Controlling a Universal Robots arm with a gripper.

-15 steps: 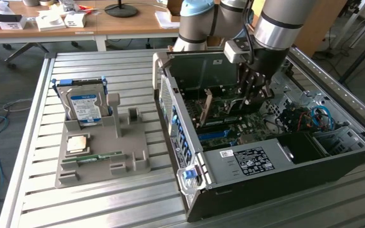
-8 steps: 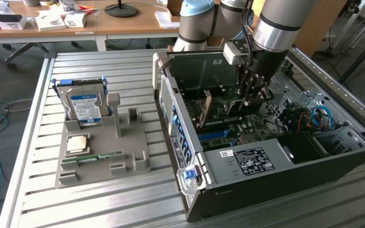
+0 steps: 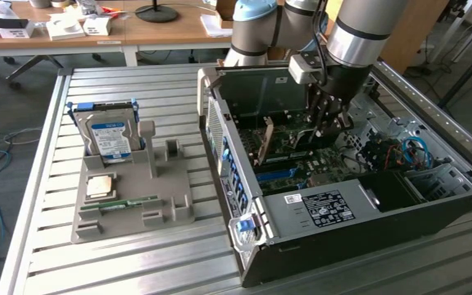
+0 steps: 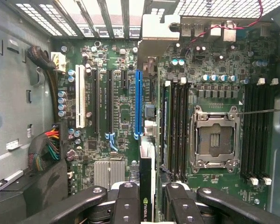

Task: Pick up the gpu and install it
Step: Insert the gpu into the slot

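Note:
The gpu [image 4: 147,161] shows edge-on in the wrist view as a thin dark card with a green logo, clamped between my gripper's [image 4: 147,193] black fingers [image 4: 127,200]. It hangs over the green motherboard [image 4: 116,60], just beside the long blue slot [image 4: 138,105] and roughly parallel to it. Its metal bracket end [image 4: 154,32] points at the case's rear slot openings. In the exterior view my gripper [image 3: 328,126] reaches down into the open computer case [image 3: 318,209], and the card's tan-brown metal bracket [image 3: 263,146] stands upright inside. I cannot tell whether the card's edge touches the slot.
A grey holder [image 3: 133,196] at the exterior view's left carries a silver hard drive [image 3: 109,136], a slim green memory stick [image 3: 120,203] and a small square chip [image 3: 99,185]. The case walls, the CPU socket [image 4: 213,137] and cable bundles [image 4: 49,144] crowd the gripper.

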